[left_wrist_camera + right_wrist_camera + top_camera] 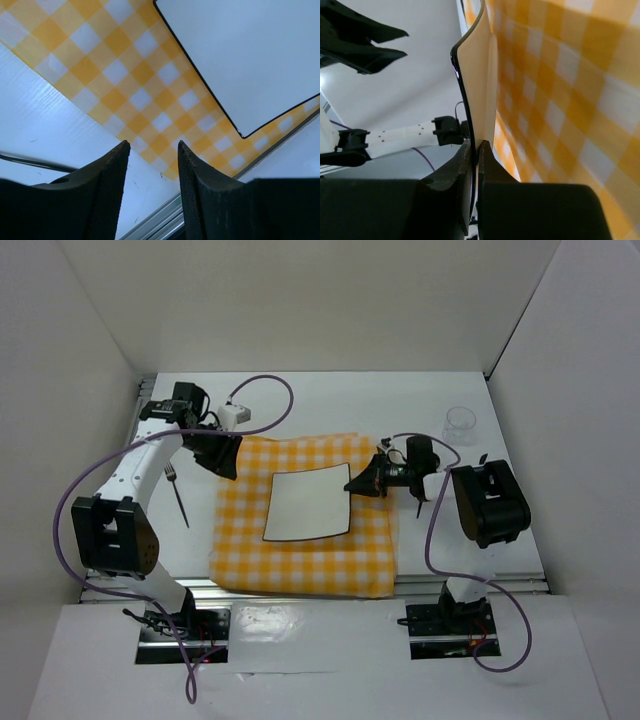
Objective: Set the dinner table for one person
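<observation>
**Grip on the square plate (308, 505) at its right edge**

The white tabletop (330, 400) fills the workspace in front of both arm bases, with the checked cloth (300, 565) spread over its middle and the black-rimmed plate held above that cloth.

The right arm folds back on itself: its upper links sit to the right of the cloth, and the wrist turns leftward, roughly level, so that the right gripper (352, 485) meets the plate's right rim. In the right wrist view its fingers (462, 172) are pressed onto the plate's thin edge, one on each face, and the plate rises edge-on between them with the yellow checks behind it.

The left arm reaches up along the tabletop's left side, elbow bent, and its wrist angles inward and down. The left gripper (228, 465) hangs over the cloth's far left corner. Its fingers (117, 172) are spread with nothing between them; below them lie the cloth's edge, bare tabletop and an aluminium rail (155, 222).

A fork (178, 495) lies on the tabletop left of the cloth. A clear glass (459, 423) stands at the far right, well apart from the plate.
</observation>
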